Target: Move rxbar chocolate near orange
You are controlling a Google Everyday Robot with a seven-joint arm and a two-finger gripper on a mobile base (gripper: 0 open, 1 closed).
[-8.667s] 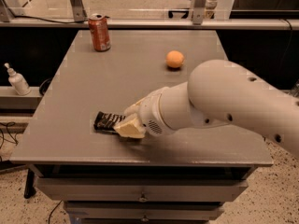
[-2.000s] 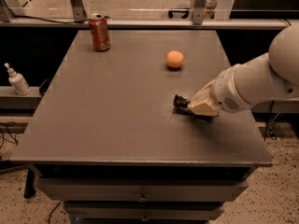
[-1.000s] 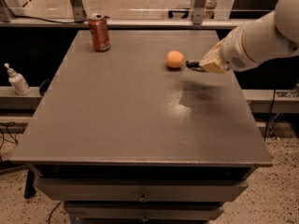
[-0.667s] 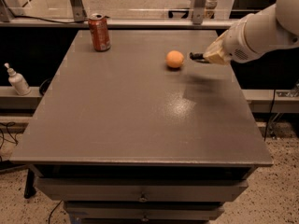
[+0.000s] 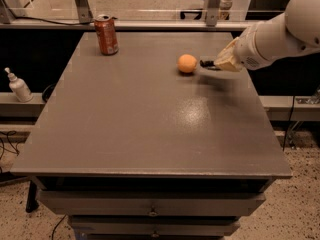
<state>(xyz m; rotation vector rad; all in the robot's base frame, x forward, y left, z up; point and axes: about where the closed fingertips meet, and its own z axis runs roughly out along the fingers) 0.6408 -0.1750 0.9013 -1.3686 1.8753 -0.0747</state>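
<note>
The grey table (image 5: pixel 150 134) fills most of the view. A white arm (image 5: pixel 280 29) reaches in from the right, its gripper (image 5: pixel 218 63) clamped on a snack bar (image 5: pixel 205 63). A red can (image 5: pixel 106 34) stands near the far left corner, well apart. A white bottle (image 5: pixel 19 85) sits off the table's left side. The orange (image 5: pixel 187 63) — round, matte — lies toward the far right. Just beside it hangs the snack bar — only a dark end shows, the fingers hiding the rest.

No readable text, can (image 5: pixel 106 34) label illegible
</note>
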